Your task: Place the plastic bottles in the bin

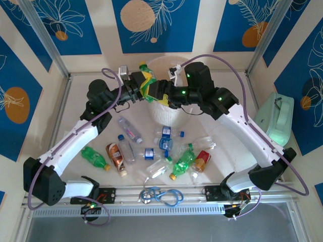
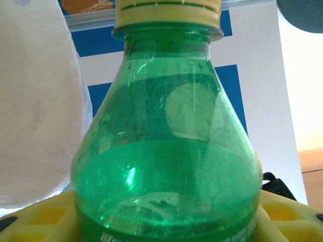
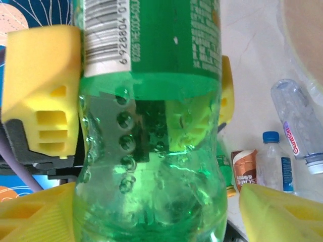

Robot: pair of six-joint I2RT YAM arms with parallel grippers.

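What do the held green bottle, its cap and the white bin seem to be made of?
Green bottle: clear-tinted glossy plastic; the background shows through, highlights glint. Cap: opaque pale-yellow plastic, probably, with a grooved edge. Bin: likely matte cream plastic with ribbed sides.

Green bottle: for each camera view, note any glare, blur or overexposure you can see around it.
Left wrist: green bottle sharp with small glints, background washed out at right. Right wrist: barcode crisp, highlights on the dimpled base, clear bottle behind slightly soft. Top external: even light, faint shadows.
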